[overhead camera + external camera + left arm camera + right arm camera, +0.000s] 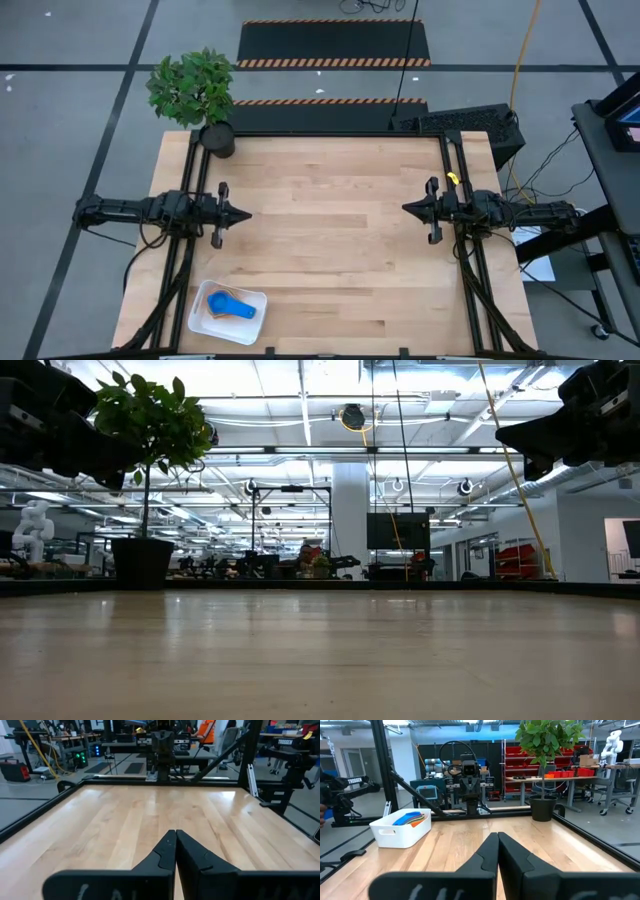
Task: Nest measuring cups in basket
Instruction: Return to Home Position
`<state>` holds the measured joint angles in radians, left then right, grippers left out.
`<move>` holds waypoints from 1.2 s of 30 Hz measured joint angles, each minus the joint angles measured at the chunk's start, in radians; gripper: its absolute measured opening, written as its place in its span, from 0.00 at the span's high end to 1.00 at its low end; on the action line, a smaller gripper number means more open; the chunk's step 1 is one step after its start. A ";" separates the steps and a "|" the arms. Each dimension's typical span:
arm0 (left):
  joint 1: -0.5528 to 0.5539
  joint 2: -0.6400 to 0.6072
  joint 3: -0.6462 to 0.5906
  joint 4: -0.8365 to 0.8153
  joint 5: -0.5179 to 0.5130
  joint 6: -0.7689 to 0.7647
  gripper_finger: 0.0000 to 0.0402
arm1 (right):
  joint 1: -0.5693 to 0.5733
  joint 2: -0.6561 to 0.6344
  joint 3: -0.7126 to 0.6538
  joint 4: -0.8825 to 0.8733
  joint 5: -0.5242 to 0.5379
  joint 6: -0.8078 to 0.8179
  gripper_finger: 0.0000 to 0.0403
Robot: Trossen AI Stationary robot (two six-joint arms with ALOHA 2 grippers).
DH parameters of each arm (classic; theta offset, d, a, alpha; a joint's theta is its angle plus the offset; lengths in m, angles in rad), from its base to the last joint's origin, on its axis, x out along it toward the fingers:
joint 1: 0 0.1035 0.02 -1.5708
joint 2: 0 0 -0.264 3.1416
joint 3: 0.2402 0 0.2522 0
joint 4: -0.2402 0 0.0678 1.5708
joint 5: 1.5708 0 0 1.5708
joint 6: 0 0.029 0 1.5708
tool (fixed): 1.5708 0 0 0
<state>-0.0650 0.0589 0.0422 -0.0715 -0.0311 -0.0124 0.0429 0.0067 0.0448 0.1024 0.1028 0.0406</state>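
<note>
Left gripper [245, 212]: jaws pinched together, tips touching, nothing between them. They hang above bare worktop [330, 230] and point toward the other arm.

Right gripper [407, 208]: the same, jaws closed on nothing. It faces the left jaws across the middle of the worktop, well apart from them.

You will find the basket [395, 835] off to one side of the left jaws, about level with their tips and well apart, at the worktop's corner. From the right jaws it lies ahead, across the worktop and off to one side.

The measuring cups [232, 306] sit nested inside it. A blue cup [409, 815] is on top, with an orange cup [421, 822] edging out beneath. You cannot tell the lower ones apart.

On the opposite side of the left jaws, at the farther corner, stands a dark plant pot [217, 138] with a leafy plant [192, 85].
</note>
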 joint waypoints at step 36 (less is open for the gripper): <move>0.005 0.001 -0.001 0.019 -0.033 0.008 0.99 | 0.000 0.000 0.000 -0.004 0.000 0.000 1.00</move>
<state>-0.0601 0.0597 0.0410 -0.0525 -0.0643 -0.0048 0.0432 0.0071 0.0448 0.0986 0.1032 0.0406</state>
